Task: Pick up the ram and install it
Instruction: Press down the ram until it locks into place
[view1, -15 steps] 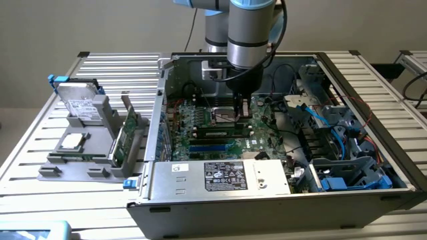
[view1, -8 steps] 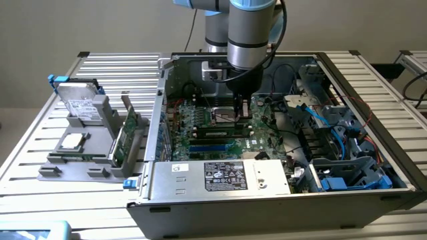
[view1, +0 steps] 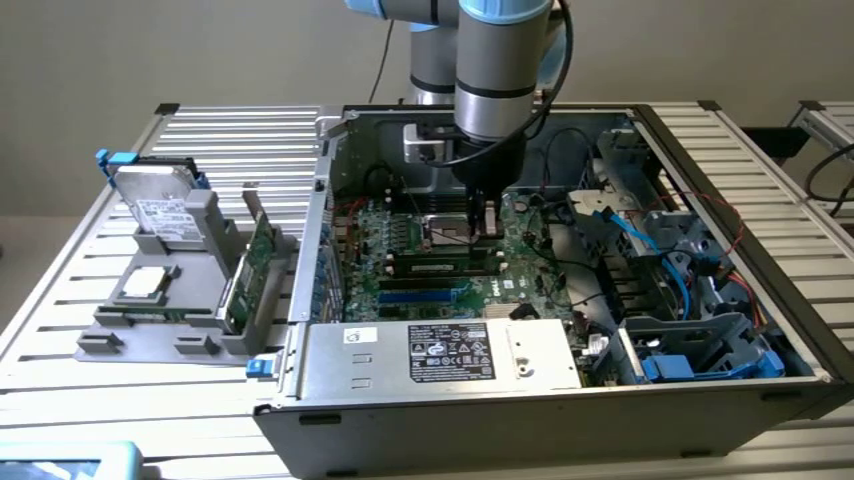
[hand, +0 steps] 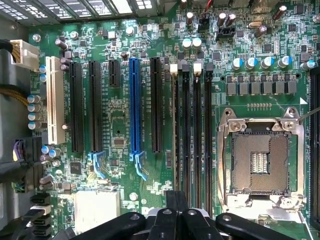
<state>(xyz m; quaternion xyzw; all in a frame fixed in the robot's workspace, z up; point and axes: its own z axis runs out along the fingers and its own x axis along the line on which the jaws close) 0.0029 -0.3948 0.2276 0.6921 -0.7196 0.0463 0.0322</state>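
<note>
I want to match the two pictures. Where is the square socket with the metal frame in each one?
Exterior view: the socket sits mid-motherboard inside the open case, farther back than the blue slot.
Wrist view: the socket lies beside the black memory slots, on their side away from the blue slot.
Shared landmark: the blue slot.

Fingers (hand: 176, 220) cropped at the wrist view's edge. CPU socket (view1: 450, 237) partly hidden behind the arm (view1: 497, 80). Power supply label (view1: 450, 353) print too small to read.
</note>
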